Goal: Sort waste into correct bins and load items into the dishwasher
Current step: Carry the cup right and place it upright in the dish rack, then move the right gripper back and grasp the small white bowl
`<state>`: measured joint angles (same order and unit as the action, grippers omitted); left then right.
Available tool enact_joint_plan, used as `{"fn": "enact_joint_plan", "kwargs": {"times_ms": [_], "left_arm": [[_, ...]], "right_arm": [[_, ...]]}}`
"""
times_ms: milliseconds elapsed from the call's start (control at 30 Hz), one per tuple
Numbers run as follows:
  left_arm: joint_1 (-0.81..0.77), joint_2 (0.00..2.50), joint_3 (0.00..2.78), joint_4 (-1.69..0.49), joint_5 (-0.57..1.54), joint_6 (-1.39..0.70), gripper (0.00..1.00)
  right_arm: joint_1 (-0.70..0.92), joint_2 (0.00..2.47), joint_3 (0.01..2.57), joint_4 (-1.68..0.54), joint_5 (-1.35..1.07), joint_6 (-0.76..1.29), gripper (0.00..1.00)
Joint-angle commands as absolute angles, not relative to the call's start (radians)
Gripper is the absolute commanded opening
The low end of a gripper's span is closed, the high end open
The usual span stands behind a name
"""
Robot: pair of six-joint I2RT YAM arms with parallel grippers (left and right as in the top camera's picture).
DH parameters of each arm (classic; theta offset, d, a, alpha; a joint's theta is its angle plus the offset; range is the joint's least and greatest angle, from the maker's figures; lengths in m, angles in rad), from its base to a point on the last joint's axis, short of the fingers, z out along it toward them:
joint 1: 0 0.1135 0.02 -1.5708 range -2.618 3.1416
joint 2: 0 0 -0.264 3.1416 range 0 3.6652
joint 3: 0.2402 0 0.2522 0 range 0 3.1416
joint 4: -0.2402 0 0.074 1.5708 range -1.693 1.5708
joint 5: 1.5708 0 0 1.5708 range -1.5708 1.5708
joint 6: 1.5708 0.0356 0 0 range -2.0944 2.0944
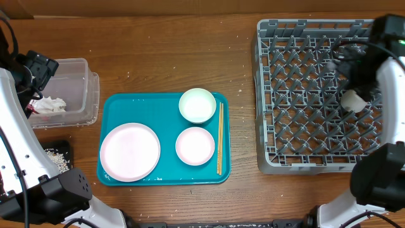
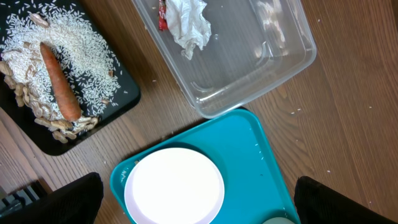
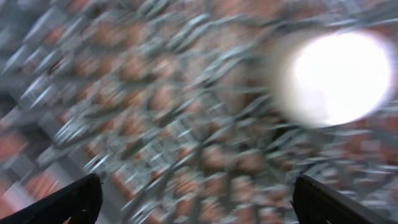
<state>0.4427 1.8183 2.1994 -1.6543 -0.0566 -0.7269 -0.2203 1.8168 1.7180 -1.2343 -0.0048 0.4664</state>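
Note:
The clear tub [image 1: 81, 71] at the far left holds the crumpled napkin [image 2: 189, 25] and the red wrapper [image 2: 162, 15]. On the black tray [image 2: 121, 99] lie rice [image 2: 81, 46] and the orange stick [image 2: 60, 81]. The teal tray [image 1: 166, 101] carries a large plate [image 1: 130, 152], two bowls [image 1: 197, 105] [image 1: 195, 145] and chopsticks [image 1: 219, 138]. My left gripper [image 2: 199, 208] hangs open and empty above the plate's edge. A white cup [image 1: 353, 99] lies in the grey dishwasher rack [image 1: 304, 95]. My right gripper [image 3: 199, 205] is open above the rack with the cup [image 3: 339, 78] apart from it; that view is blurred.
Pale nut shells [image 2: 28, 102] ring the rice on the black tray. The teal tray's corner [image 2: 261, 168] almost touches the tub [image 2: 249, 68]. Bare wooden table [image 1: 243, 126] lies between tray and rack. My right arm [image 1: 373, 57] reaches over the rack's right side.

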Motion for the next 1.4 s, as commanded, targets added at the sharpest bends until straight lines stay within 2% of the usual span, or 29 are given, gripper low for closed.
{"fn": "enact_joint_plan", "kwargs": {"times_ms": [0, 267, 467, 667, 967, 1133, 1233, 1267, 1367], "left_arm": [[0.439, 1.822, 2.200, -1.656, -0.070, -0.733, 1.00], [0.439, 1.822, 2.200, -1.656, -0.070, -0.733, 1.00], [0.439, 1.822, 2.200, -1.656, -0.070, -0.733, 1.00], [0.439, 1.822, 2.200, -1.656, -0.070, -0.733, 1.00], [0.439, 1.822, 2.200, -1.656, -0.070, -0.733, 1.00], [0.439, 1.822, 2.200, -1.656, -0.070, -0.733, 1.00], [0.439, 1.822, 2.200, -1.656, -0.070, -0.733, 1.00], [0.439, 1.822, 2.200, -1.656, -0.070, -0.733, 1.00], [0.439, 1.822, 2.200, -1.656, -0.070, -0.733, 1.00]], "right_arm": [[-0.062, 1.792, 1.723, -1.203, -0.136, 0.464, 1.00], [0.410, 1.813, 1.721, -0.957, -0.083, 0.464, 1.00], [0.666, 1.936, 1.721, -0.816, 0.075, 0.494, 1.00], [0.759, 2.083, 1.721, -0.756, 0.119, 0.493, 1.00], [0.802, 2.212, 1.721, -0.708, 0.128, 0.463, 1.00], [0.803, 2.243, 1.721, -0.703, 0.139, 0.463, 0.87], [0.805, 2.245, 1.721, -0.704, 0.140, 0.464, 0.69], [0.806, 2.245, 1.721, -0.704, 0.146, 0.469, 0.59], [0.806, 2.245, 1.721, -0.705, 0.150, 0.479, 0.49]]}}
